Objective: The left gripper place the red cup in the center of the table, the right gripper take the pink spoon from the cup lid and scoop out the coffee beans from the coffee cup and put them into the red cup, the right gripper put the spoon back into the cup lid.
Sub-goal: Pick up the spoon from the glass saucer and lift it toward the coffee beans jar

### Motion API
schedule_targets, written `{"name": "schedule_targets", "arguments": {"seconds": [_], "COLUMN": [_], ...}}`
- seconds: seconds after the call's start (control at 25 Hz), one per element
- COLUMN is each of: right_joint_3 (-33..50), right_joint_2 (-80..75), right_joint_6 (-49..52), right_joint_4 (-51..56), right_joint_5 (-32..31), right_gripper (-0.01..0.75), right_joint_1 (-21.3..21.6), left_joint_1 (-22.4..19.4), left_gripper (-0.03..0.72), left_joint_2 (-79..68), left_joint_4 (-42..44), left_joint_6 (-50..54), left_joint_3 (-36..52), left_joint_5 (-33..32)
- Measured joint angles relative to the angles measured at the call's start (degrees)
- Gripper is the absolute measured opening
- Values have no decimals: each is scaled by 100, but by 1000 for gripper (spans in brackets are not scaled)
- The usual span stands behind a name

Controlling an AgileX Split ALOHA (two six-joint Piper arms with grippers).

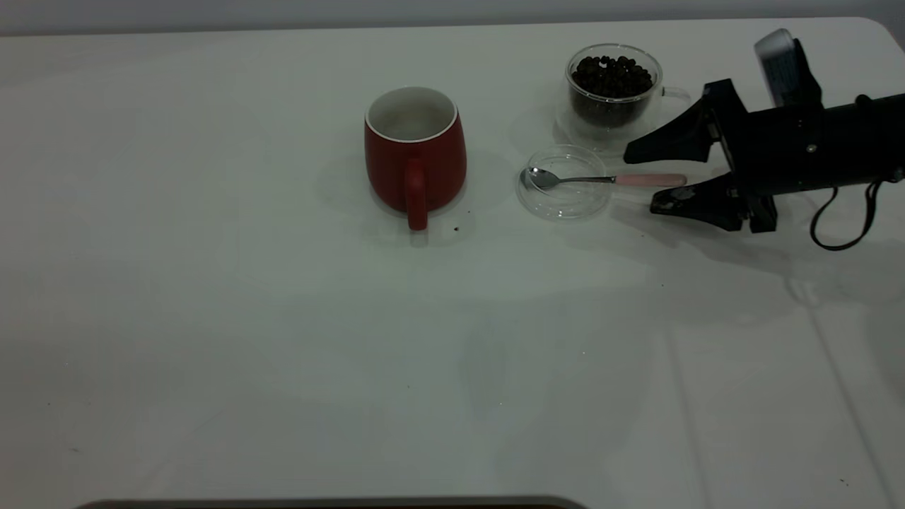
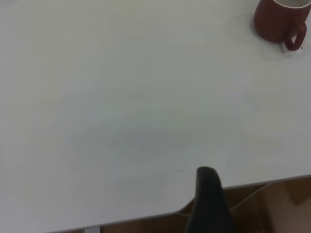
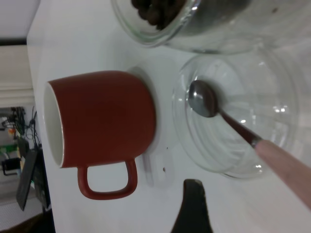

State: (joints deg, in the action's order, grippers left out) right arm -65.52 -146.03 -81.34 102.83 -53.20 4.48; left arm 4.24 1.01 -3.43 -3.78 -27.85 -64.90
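The spoon lies with its metal bowl inside the lid and its pink handle sticking out over the rim toward the right gripper. That gripper sits low at the handle's far end with its jaws spread, one finger on each side of the pink tip and neither touching it. The step in hand looks like the pickup. To do it well, the fingers should slide a little further along the handle before closing, so the pinch lands on the pink part rather than on the very tip, and the spoon should come up level so its bowl clears the rim without dragging the light lid along. The coffee cup, full of beans, stands just behind the lid. The red cup stands upright near the middle of the table, well left of the lid, and appears empty. The left gripper is parked at the table's edge; whether its jaws are parted I cannot tell.
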Motion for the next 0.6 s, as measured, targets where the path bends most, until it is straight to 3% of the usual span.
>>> {"name": "schedule_targets", "arguments": {"seconds": [0.2, 0.6], "right_joint_3": [-130, -153], "right_joint_2": [-5, -5], "right_joint_6": [0, 50], "right_joint_4": [3, 3], "right_joint_5": [-40, -248], "right_gripper": [650, 529], "right_joint_1": [-21, -21], "left_joint_1": [0, 0], "left_gripper": [586, 586], "left_joint_2": [0, 0], "left_joint_4": [0, 0], "left_joint_6": [0, -3], "left_joint_3": [0, 0], "left_joint_5": [0, 0]}}
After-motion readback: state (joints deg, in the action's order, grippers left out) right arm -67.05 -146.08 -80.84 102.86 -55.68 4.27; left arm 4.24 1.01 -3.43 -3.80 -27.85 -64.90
